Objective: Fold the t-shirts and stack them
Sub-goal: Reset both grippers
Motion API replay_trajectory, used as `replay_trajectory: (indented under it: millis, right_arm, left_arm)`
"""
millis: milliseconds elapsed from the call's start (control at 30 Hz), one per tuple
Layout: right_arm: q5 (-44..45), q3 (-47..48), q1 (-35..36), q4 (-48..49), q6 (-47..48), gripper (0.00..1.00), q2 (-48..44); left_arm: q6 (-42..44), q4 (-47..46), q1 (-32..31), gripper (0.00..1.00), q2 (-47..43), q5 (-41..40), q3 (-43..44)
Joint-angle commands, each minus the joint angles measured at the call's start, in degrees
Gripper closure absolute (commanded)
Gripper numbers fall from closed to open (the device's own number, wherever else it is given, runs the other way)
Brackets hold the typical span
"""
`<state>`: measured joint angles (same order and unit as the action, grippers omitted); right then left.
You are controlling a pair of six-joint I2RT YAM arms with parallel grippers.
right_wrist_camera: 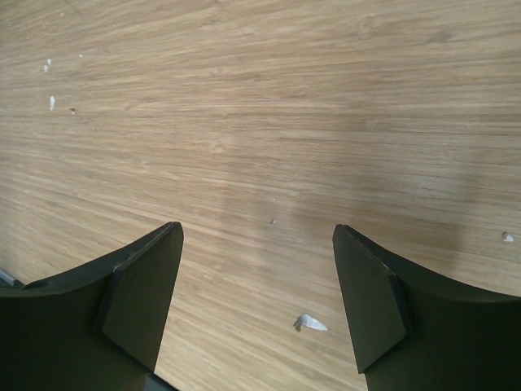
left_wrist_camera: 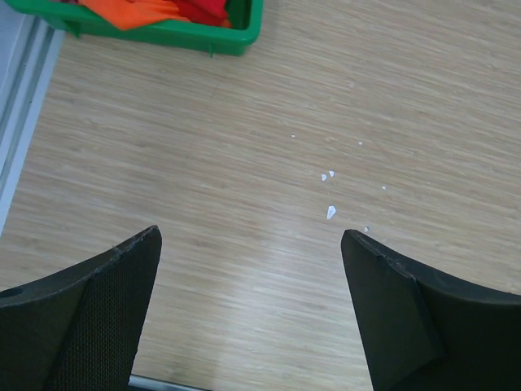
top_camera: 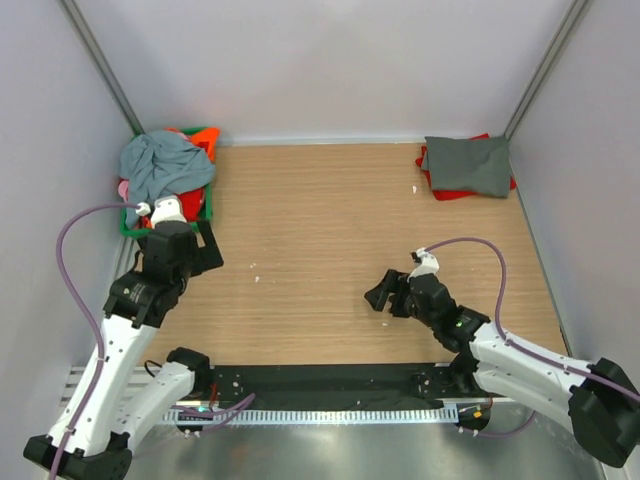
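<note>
A crumpled blue-grey t-shirt (top_camera: pixel 160 165) lies heaped on a green basket (top_camera: pixel 208 205) at the back left. An orange one (top_camera: pixel 205 146) and a bit of a pink one (top_camera: pixel 124 188) show under it. At the back right a folded grey t-shirt (top_camera: pixel 468 163) lies on a folded red one (top_camera: pixel 455 192). My left gripper (top_camera: pixel 200 255) hovers just in front of the basket, open and empty (left_wrist_camera: pixel 250 235). The left wrist view shows the basket corner (left_wrist_camera: pixel 220 37) with orange (left_wrist_camera: pixel 138 10) and red cloth (left_wrist_camera: pixel 207 8). My right gripper (top_camera: pixel 382 295) is open and empty over bare table (right_wrist_camera: pixel 256 230).
Small white scraps lie on the wooden table (top_camera: pixel 255 272), also in the left wrist view (left_wrist_camera: pixel 330 212) and between the right fingers (right_wrist_camera: pixel 309 323). Grey walls close in the back and both sides. A black strip and metal rail (top_camera: pixel 320 412) run along the near edge.
</note>
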<state>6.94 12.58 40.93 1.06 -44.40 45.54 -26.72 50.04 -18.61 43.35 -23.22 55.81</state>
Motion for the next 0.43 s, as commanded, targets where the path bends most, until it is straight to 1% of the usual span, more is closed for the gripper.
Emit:
replay_trajectory:
  millis: [0,233,400]
  right_arm:
    - [2.11,-0.72,0.56,12.74,-1.48,0.2,3.49]
    - [3.61,-0.36,0.82,13.0,-2.09,0.19,6.14]
    - [2.81,-2.03,0.82,14.76,-1.47,0.19,3.43]
  left_arm:
    - [0.18,-0.56,0.42,0.08,0.33,-4.12,0.53]
    - [0.0,-0.65,0.42,0.07,-0.2,-4.37,0.44]
    - [-0.17,-0.47,0.42,0.06,-0.99,-4.29,0.26]
